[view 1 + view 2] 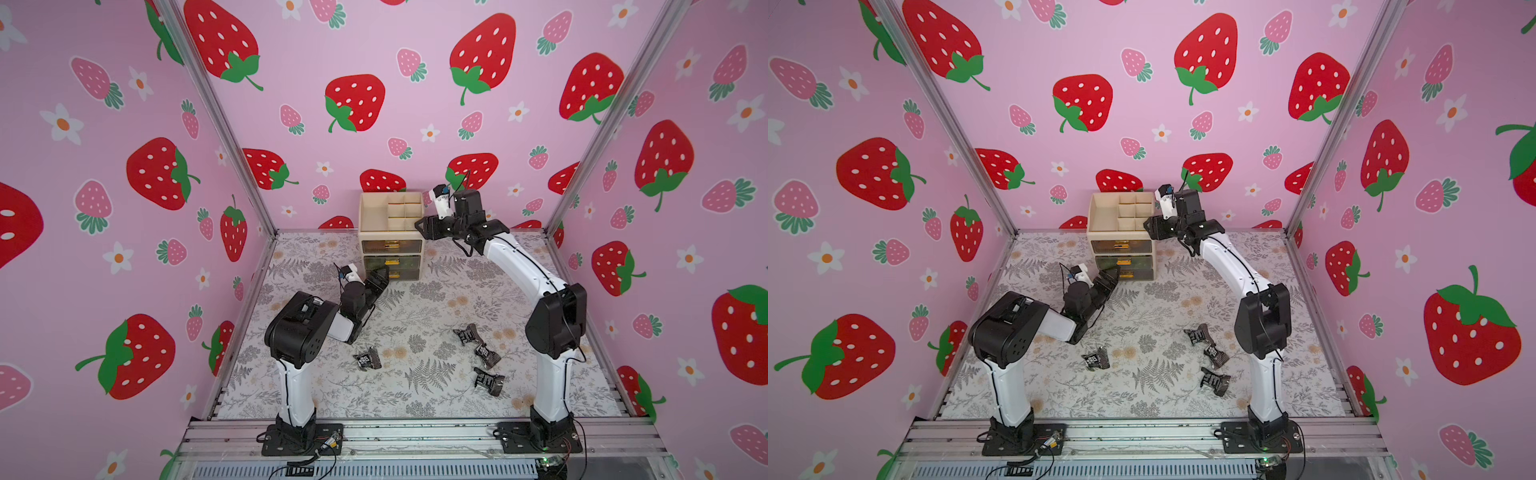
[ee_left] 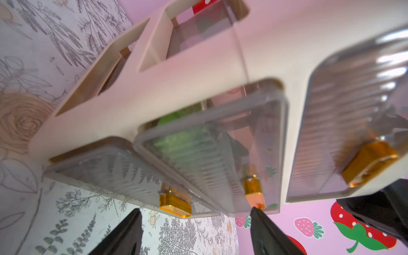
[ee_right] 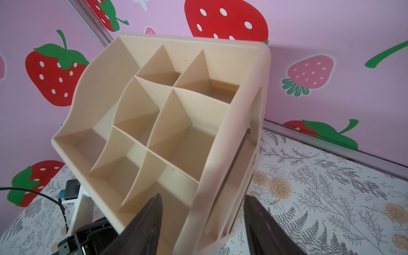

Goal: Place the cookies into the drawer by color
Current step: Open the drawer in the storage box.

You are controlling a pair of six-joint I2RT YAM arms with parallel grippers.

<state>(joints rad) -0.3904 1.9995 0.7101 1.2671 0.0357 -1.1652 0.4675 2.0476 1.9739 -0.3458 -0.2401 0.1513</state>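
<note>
The beige drawer organizer (image 1: 374, 232) (image 1: 1100, 232) stands at the back wall. My left gripper (image 1: 384, 272) (image 2: 194, 216) is open at its lowest drawer. That drawer's gold handle (image 2: 175, 205) lies just beyond the gap, and one fingertip (image 2: 256, 212) touches the middle drawer's handle (image 2: 254, 192). Green cookies (image 2: 176, 136) show through the middle drawer. Several black cookies (image 1: 368, 358) (image 1: 467, 333) (image 1: 490, 381) lie on the mat. My right gripper (image 1: 417, 226) (image 3: 202, 198) is open, straddling the organizer's (image 3: 242, 110) right top corner wall.
The floral mat (image 1: 415, 299) is bounded by pink strawberry walls on three sides and a metal rail (image 1: 415, 432) at the front. One black packet lies near the left arm; the others are grouped beside the right arm's base link (image 1: 552, 320).
</note>
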